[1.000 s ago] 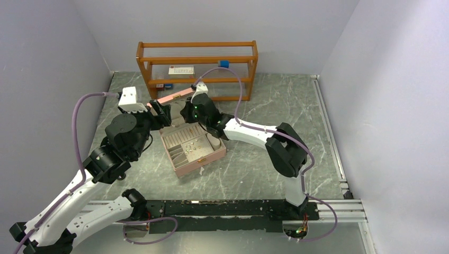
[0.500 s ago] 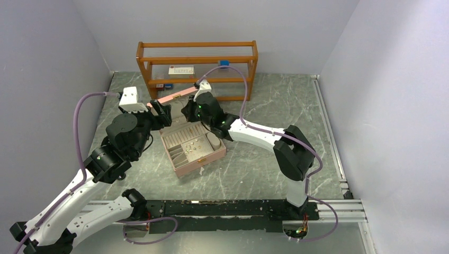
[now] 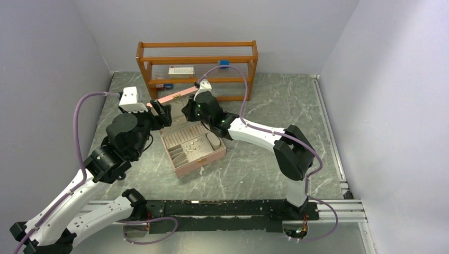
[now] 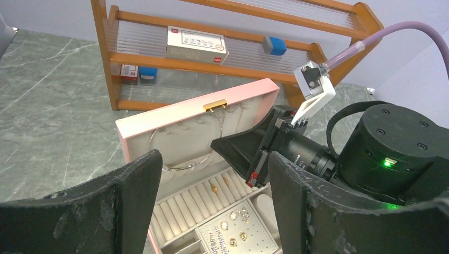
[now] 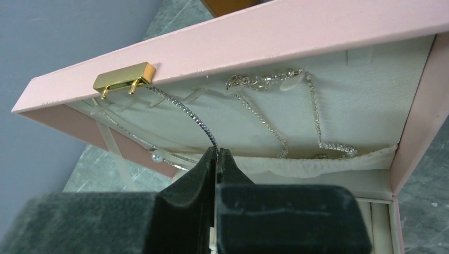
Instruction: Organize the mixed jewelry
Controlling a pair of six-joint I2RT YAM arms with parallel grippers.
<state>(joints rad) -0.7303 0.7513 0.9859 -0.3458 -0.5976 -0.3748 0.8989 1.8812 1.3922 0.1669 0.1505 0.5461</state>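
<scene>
A pink jewelry box (image 3: 197,165) lies open with its lid (image 3: 174,97) raised. My right gripper (image 5: 217,153) is shut on a thin silver chain (image 5: 185,111) that hangs inside the lid (image 5: 265,37) below the gold clasp (image 5: 124,78). Another sparkling chain (image 5: 275,127) and a pearl strand (image 5: 156,157) hang beside it. Gold rings (image 4: 214,186) sit in the ring rolls and small earrings (image 4: 233,230) on the perforated pad. My left gripper (image 4: 214,159) hovers open over the box's left rear, with nothing between its fingers (image 4: 132,196).
A wooden shelf rack (image 3: 197,69) stands behind the box, holding a white carton (image 3: 181,70) and a blue item (image 3: 224,63). Grey walls close in left, right and behind. A metal rail (image 3: 328,132) runs along the right edge of the marble top.
The right arm's elbow has shifted slightly to the right and its wrist has edged up. The left arm and the box have not moved.
</scene>
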